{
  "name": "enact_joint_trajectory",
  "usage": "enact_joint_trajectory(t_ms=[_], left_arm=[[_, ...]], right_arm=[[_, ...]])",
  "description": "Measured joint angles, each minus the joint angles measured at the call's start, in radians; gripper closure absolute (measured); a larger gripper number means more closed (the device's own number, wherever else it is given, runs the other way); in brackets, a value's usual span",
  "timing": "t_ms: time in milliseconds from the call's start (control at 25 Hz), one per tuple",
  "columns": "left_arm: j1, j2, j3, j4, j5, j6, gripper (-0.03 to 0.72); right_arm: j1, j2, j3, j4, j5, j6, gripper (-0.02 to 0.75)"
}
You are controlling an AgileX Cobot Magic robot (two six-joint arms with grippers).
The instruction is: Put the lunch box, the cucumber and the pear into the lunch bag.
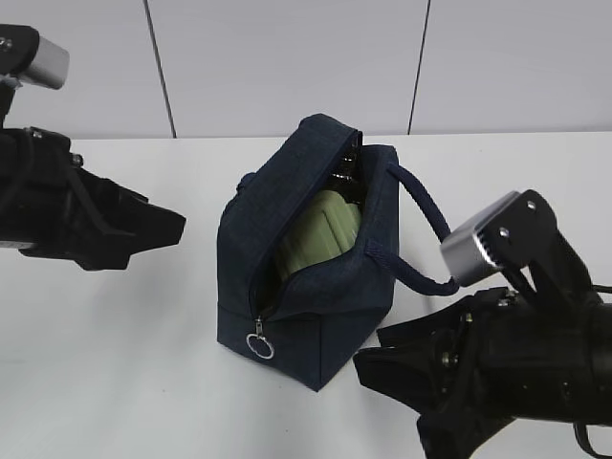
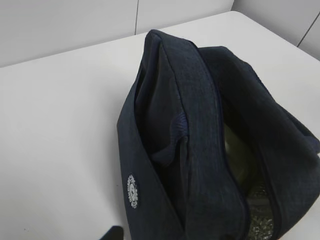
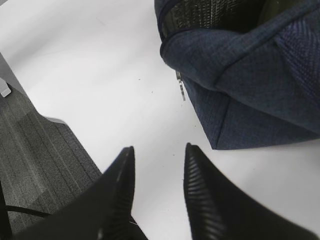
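Observation:
The navy lunch bag stands open in the middle of the white table. The sage-green lid of the lunch box shows inside it, tilted. The cucumber and the pear are hidden or out of view. My left gripper hovers left of the bag, apart from it. In the left wrist view only one fingertip shows, beside the bag. My right gripper is open and empty over the table, near the bag's front corner. It also shows in the exterior view.
The bag's padded handle loops out to the right, towards my right arm. The silver ring pull hangs at the bag's front end. The table's edge and a dark grey floor lie left of my right gripper.

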Motion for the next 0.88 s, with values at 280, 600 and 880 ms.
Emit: enact_joint_trajectory(t_ms=[280, 600, 880], left_arm=[[0.0, 0.0, 0.001, -0.004, -0.003, 0.0, 0.336], [0.0, 0.0, 0.001, -0.004, -0.007, 0.0, 0.358], [0.0, 0.0, 0.001, -0.005, -0.007, 0.0, 0.377]], right_arm=[[0.0, 0.0, 0.0, 0.005, -0.002, 0.0, 0.469], [0.043, 0.0, -0.022, -0.222, -0.104, 0.244, 0.472], [0.294, 0.004, 0.059, -1.495, -0.597, 1.579, 0.477]])
